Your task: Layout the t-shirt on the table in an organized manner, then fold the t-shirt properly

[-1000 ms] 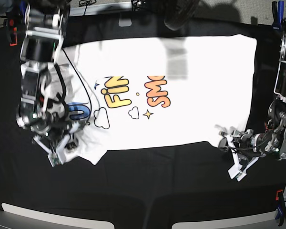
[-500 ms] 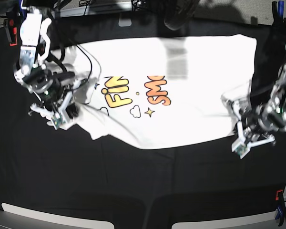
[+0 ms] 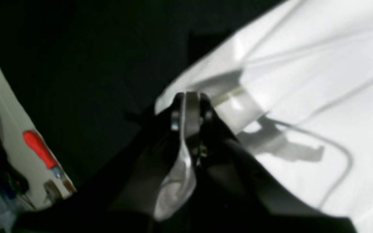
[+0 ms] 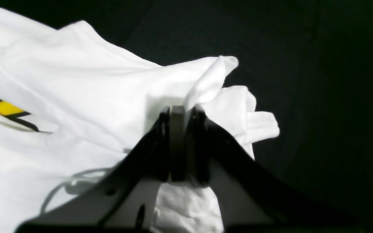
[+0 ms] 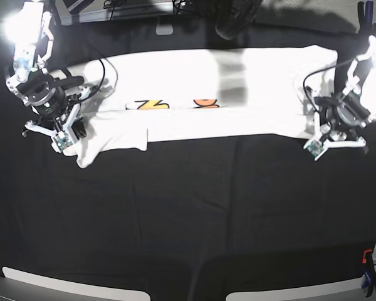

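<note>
The white t-shirt (image 5: 225,119) lies across the far half of the black table (image 5: 188,219), its near part doubled over so only slivers of yellow and orange print (image 5: 151,104) show. At the shirt's left end in the base view, my right gripper (image 5: 64,139) is shut on a bunched fold of the white t-shirt (image 4: 206,81); the right wrist view shows the cloth pinched in my right gripper (image 4: 178,113). At the shirt's right end, my left gripper (image 5: 316,147) is shut on the edge of the t-shirt (image 3: 303,64), seen close in my left gripper (image 3: 188,106).
A black cable (image 5: 103,72) loops over the shirt's left part. A red clip (image 5: 366,257) and a blue clip (image 5: 368,11) sit on the table's right edge. A red-handled clip (image 3: 39,150) shows beside the left arm. Dark equipment (image 5: 238,19) stands behind the far edge.
Both grippers have carried the shirt's near edge away from the front of the table and up over the body. The print, partly visible a second ago, is now mostly covered.
</note>
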